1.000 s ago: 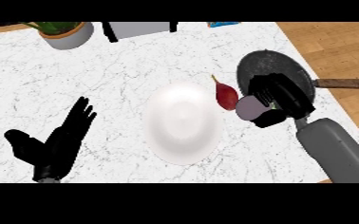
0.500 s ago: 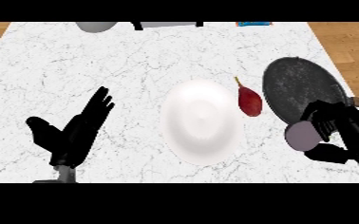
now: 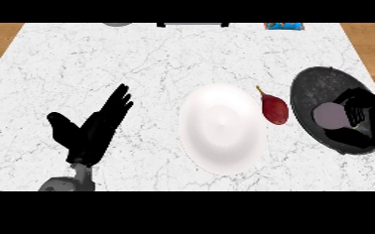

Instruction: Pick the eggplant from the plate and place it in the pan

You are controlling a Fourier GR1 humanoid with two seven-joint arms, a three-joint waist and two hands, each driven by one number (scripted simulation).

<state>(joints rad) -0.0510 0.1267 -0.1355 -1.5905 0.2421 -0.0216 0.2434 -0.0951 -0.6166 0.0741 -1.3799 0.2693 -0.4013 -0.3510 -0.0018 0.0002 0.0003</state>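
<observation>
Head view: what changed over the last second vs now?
The right hand went from beside the red object to over the pan, fingers curled, holding the eggplant. The view itself shifted, so the framing of the counter differs. The red object is unchanged, lying at the right rim of the plate, not taken hold of. The left hand stays open, resting at lower left.

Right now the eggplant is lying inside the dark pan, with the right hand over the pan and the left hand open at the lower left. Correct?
Not quite. The eggplant is in the right hand, held over the pan, not inside it, as the head view shows. The right hand is over the pan, and the left hand is open at the lower left.
</observation>
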